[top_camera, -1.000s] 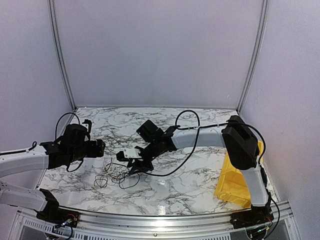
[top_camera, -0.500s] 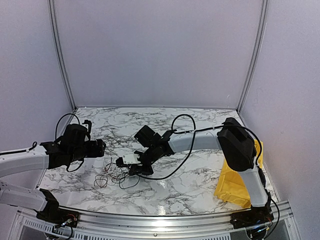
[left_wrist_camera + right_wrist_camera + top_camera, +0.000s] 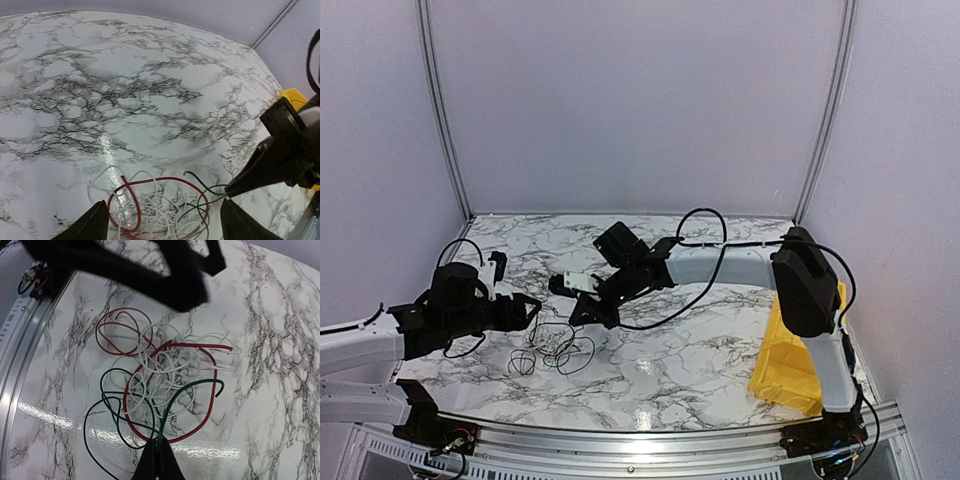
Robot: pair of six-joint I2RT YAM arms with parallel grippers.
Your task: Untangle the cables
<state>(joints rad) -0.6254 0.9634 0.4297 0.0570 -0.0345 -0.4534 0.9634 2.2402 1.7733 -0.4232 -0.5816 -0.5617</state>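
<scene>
The cables (image 3: 556, 346) lie in a loose tangle of red, white and dark green wires on the marble table, left of centre. In the right wrist view my right gripper (image 3: 159, 449) is shut on a dark green wire (image 3: 186, 390), just off the tangle's edge (image 3: 160, 375). In the top view the right gripper (image 3: 578, 315) hangs over the tangle's right side. My left gripper (image 3: 528, 311) is open, its fingers (image 3: 95, 224) well above the table at the tangle's back left. The right gripper's tip (image 3: 260, 172) shows at the right of the left wrist view.
A yellow bin (image 3: 788, 366) stands at the right edge of the table, beside the right arm's base; its corner shows in the left wrist view (image 3: 292, 95). The right arm's thick black cable (image 3: 670, 318) loops over the table's middle. A metal rail (image 3: 620, 438) runs along the near edge.
My left gripper has moved a little right, to the tangle. My right gripper has drawn up and back a little with the green wire in it.
</scene>
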